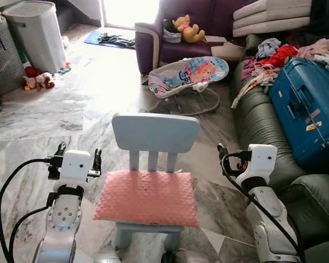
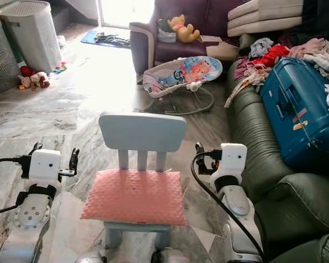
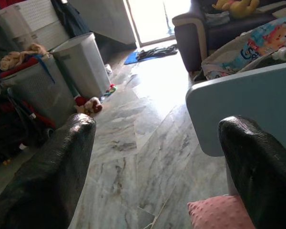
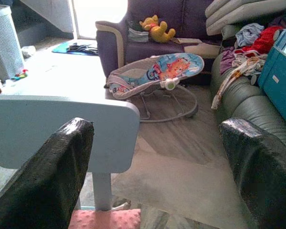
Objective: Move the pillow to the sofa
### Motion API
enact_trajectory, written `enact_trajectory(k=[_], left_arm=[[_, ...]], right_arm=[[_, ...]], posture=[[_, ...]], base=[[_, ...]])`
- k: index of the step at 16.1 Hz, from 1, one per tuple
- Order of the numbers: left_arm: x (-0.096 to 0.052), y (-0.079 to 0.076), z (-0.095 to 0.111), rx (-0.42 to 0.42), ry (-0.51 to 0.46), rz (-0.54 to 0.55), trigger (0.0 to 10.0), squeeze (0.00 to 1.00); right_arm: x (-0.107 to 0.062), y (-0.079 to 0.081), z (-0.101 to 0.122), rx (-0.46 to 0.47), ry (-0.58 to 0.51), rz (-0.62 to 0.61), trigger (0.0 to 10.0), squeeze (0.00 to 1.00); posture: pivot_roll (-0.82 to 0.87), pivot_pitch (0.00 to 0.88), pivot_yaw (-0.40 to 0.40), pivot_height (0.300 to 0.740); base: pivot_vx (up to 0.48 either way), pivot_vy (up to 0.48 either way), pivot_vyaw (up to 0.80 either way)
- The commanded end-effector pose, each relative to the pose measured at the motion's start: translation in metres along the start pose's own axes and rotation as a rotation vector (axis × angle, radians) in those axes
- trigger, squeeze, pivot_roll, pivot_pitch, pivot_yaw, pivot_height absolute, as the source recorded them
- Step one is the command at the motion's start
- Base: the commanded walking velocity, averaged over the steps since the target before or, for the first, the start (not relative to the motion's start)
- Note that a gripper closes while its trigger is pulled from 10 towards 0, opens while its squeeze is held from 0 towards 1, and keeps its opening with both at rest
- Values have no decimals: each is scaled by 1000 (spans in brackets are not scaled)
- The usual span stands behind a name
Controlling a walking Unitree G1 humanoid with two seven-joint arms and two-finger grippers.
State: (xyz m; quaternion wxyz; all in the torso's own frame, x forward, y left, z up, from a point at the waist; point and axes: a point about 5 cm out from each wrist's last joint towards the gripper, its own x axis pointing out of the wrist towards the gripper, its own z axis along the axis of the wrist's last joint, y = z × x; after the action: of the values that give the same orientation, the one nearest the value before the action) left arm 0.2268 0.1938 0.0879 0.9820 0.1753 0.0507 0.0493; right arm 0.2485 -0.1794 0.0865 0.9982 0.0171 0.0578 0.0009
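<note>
While the pink dimpled fabric pillow [image 1: 148, 197] lies flat on the seat of the small pale-blue plastic chair [image 1: 155, 132], nothing grips it; the left gripper [image 1: 77, 157] and right gripper [image 1: 230, 156] flank it, fingers spread apart — a 1-sided pinch risks dragging the light chair, or the pillow sagging free before the dark green leather sofa [image 1: 263, 129].

Both silver arms reach forward, bent at the elbow and level with each other. The left pincer [image 1: 78, 157], on a white wrist block trailing black cable, has its black fingers [image 3: 52, 176] spread wide. The right pincer [image 1: 226, 153] is likewise spread apart.
</note>
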Motion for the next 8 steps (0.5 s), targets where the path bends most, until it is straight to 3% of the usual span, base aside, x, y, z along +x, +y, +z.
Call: enact_trajectory(k=[1,3,8], left_arm=[[0,0,1,4,0,8,10000,0],[0,0,1,4,2,9,10000,0],[1,-1,1,3,0,7,10000,0]], right_arm=[[3,1,2,-2,0,9,10000,0],[3,1,2,-1,0,13,10000,0],[3,2,1,3,-1,13,10000,0]], posture=[[24,0,-73,740],[24,0,-73,735],[23,0,-72,675]], base=[[0,0,0],[0,0,0],[0,0,0]])
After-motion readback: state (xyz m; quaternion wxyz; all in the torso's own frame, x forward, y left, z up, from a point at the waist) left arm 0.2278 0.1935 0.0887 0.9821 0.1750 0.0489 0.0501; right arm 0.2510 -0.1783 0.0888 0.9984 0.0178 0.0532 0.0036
